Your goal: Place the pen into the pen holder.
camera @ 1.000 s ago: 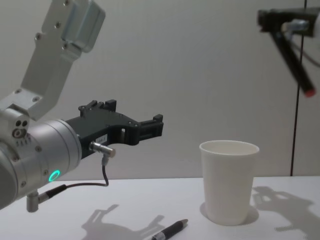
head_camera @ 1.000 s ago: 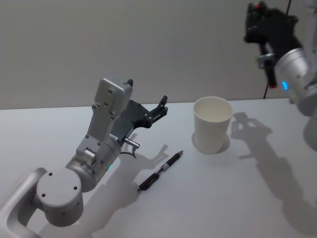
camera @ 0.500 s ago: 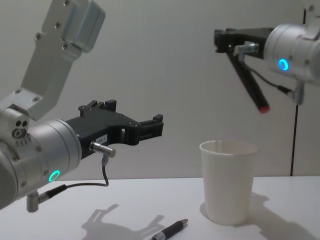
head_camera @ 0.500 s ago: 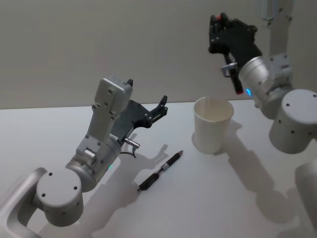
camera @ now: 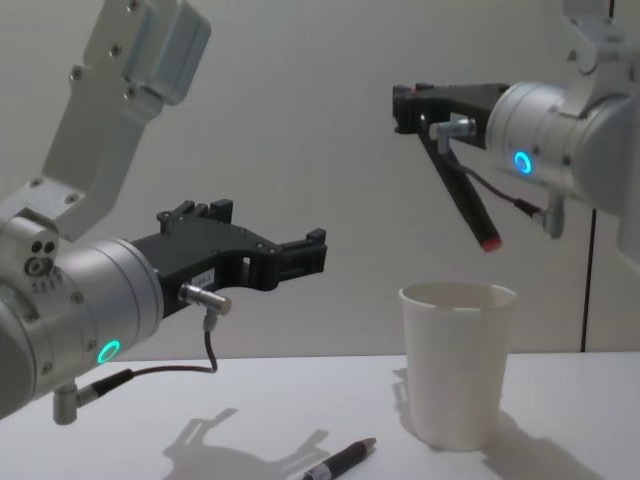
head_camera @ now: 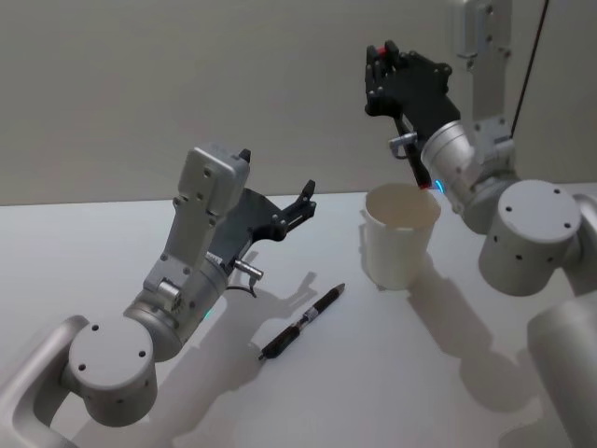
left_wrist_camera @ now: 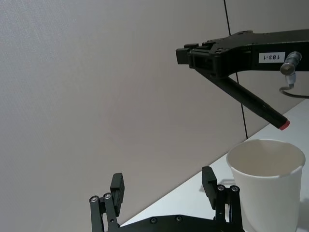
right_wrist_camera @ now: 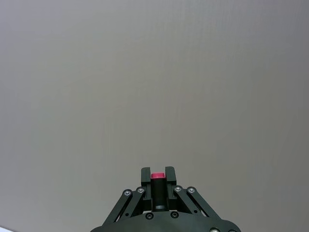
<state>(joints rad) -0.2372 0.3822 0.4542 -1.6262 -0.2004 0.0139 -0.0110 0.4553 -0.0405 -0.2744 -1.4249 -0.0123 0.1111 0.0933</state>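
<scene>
My right gripper [head_camera: 387, 79] is shut on a black pen [head_camera: 410, 154] with a red end. The pen hangs tilted, its red tip a little above the mouth of the white paper cup, the pen holder [head_camera: 399, 238]. In the chest view the pen [camera: 462, 195] slants down from the right gripper [camera: 410, 105] toward the cup [camera: 457, 365]. The right wrist view looks along the pen [right_wrist_camera: 157, 193] between the fingers [right_wrist_camera: 145, 175]. My left gripper [head_camera: 276, 173] hovers open above the table, left of the cup, holding nothing.
A second black pen [head_camera: 302, 322] lies on the white table [head_camera: 448, 373], in front of the cup and below the left gripper. The left wrist view shows the cup [left_wrist_camera: 270, 179] and the held pen [left_wrist_camera: 253, 102] above it. A plain wall stands behind the table.
The right arm has swung in from the right and lowered, bringing the held pen from high at the far right to just above the cup. The left arm and the lying pen have not moved.
</scene>
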